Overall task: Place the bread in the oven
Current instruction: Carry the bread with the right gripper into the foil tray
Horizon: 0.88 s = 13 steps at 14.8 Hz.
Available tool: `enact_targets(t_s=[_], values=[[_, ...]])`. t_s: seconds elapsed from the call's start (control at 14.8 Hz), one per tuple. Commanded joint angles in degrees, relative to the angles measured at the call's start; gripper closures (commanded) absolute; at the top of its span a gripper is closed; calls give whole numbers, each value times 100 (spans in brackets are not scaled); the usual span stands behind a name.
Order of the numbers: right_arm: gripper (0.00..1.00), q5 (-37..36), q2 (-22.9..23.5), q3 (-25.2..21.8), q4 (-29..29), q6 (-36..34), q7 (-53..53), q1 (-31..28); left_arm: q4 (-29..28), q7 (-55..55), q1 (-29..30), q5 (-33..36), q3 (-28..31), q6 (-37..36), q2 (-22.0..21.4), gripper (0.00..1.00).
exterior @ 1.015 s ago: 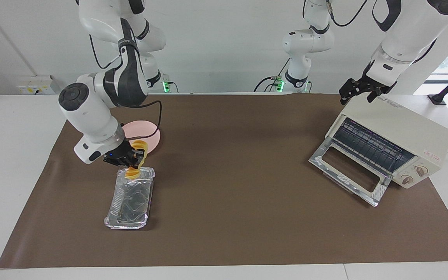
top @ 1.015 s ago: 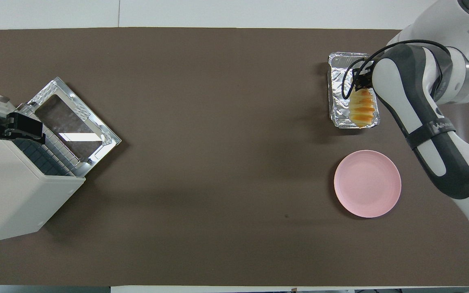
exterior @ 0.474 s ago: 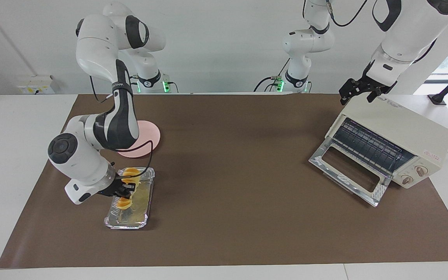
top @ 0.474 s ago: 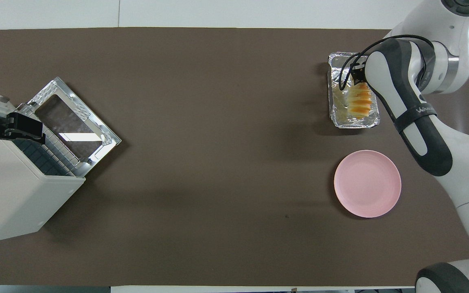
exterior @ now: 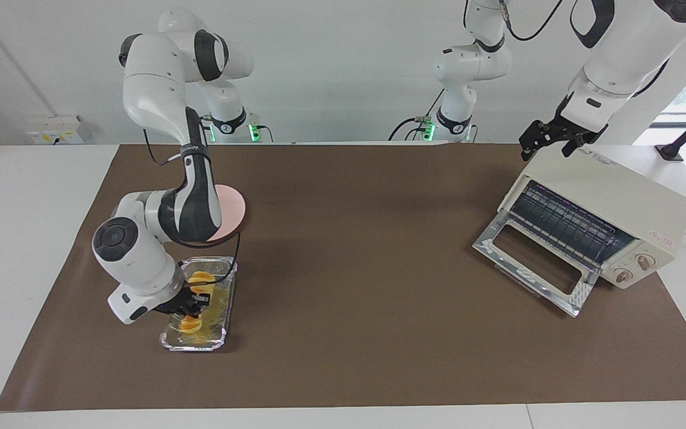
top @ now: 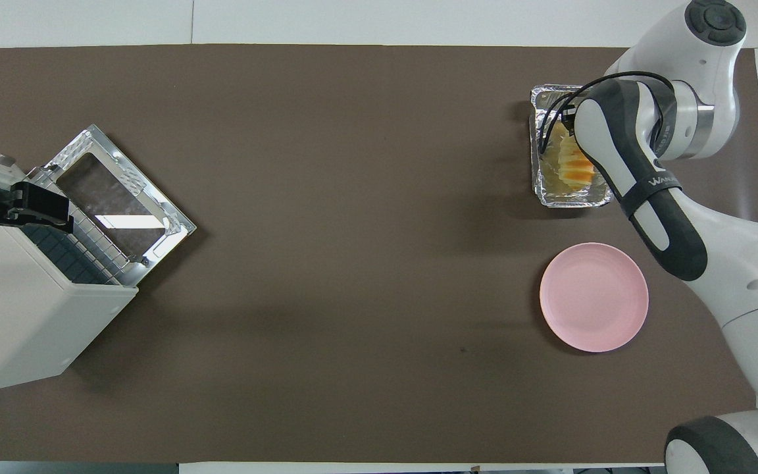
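Down at lower left of the facing view, my right claw point(exterior: 199, 298) has lowered the ridged golden bread loaf point(exterior: 195, 301) into the silver foil tray point(exterior: 224, 310), still clamped on it.

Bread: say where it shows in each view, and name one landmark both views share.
Facing view: the bread lies in the foil tray, lower left, partly covered by the right gripper.
Overhead view: the bread lies in the foil tray, upper right, under the right arm.
Shared landmark: the pink plate beside the tray.
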Motion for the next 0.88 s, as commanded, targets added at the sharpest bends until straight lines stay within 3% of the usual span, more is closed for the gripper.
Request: enact_targets(t_s=[0.0, 0.07, 0.14, 0.2, 0.81], values=[[100, -17, -78, 29, -148, 95, 89, -1, -187, 26, 65, -99, -7, -1, -188, 0], [100, 0, -87, 38, -157, 95, 98, -1, -187, 26, 65, -99, -7, -1, -188, 0], [68, 9, -87, 38, -157, 86, 98, -1, -187, 26, 65, -99, -7, -1, -188, 0], [1, 18, -95, 38, -157, 51, 106, -1, -187, 26, 65, -99, -7, -1, -188, 0], [0, 18, -420, 38, -113, -529, 177, -19, -187, 26, 65, -99, -7, -1, -188, 0]])
